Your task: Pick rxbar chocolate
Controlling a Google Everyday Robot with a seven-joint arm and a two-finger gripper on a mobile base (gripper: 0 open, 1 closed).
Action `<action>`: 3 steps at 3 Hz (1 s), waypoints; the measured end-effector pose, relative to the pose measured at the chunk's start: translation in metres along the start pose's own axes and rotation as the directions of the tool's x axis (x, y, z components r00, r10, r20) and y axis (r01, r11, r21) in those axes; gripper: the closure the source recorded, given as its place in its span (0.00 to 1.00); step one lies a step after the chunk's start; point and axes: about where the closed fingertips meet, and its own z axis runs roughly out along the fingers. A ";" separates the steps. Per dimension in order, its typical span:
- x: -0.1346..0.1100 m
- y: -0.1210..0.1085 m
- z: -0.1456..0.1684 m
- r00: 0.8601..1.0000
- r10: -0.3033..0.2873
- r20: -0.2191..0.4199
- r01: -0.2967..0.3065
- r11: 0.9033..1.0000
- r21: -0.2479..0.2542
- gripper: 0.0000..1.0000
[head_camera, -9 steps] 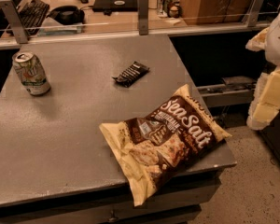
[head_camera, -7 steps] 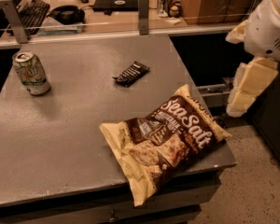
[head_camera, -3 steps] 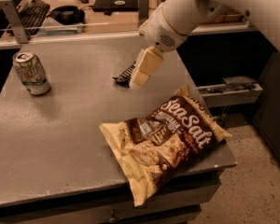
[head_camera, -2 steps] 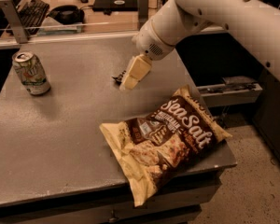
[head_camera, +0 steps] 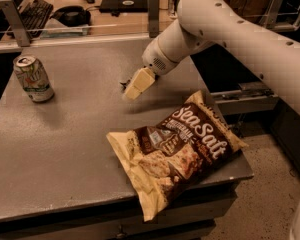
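Note:
My gripper (head_camera: 134, 87) hangs cream-coloured from the white arm (head_camera: 230, 29), low over the middle back of the grey table (head_camera: 65, 149). It sits right over the spot of the rxbar chocolate. Only a small dark tip of the black bar (head_camera: 123, 83) shows at the gripper's left edge; the rest is hidden behind it. I cannot tell whether the gripper touches the bar.
A large cream-and-brown "Sea Salt" snack bag (head_camera: 177, 146) lies at the table's front right, overhanging the edge. A drink can (head_camera: 34, 79) stands upright at the left. A glass rail with posts (head_camera: 153, 9), a keyboard (head_camera: 35, 9) and desks lie behind.
The arm swung in from the right, across the table, and came down to the left over the black bar, which is now almost covered. The bag and can have not moved.

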 end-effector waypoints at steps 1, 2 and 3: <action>0.010 -0.016 0.010 0.998 0.061 0.010 -0.061 0.998 0.013 0.00; 0.020 -0.031 0.014 0.995 0.094 0.019 -0.095 0.995 0.029 0.18; 0.023 -0.039 0.015 0.994 0.107 0.034 -0.108 0.993 0.040 0.41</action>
